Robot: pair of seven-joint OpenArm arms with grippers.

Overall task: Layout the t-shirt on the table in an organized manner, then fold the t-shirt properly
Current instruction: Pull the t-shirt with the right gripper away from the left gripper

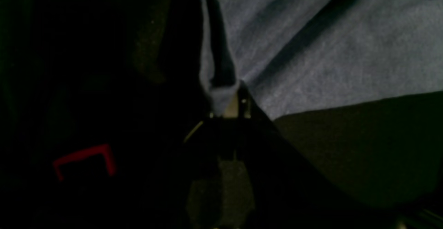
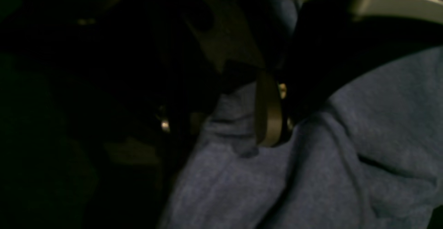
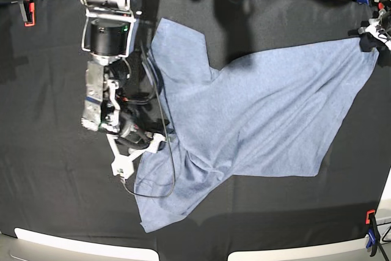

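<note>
The t-shirt [image 3: 263,120] – soft heathered blue-grey knit, plain – lies spread across the black cloth of the table [image 3: 49,200], creased diagonally, one sleeve pointing up by the collar end, another bunched low at the base view's left. Both wrist views are v. dark and blurry; a red clamp [image 1: 84,159] barely shows.

Left gripper [image 1: 228,99], mostly cut off at the base view's right edge, is clamped tight on a pinched fabric corner of the shirt, pulling it taut. Right gripper [image 2: 225,121] has its jaws wide apart, pale fingers [image 2: 268,118] moving a little above rumpled fabric near the sleeve – nothing gripped as far as can be seen.
</note>
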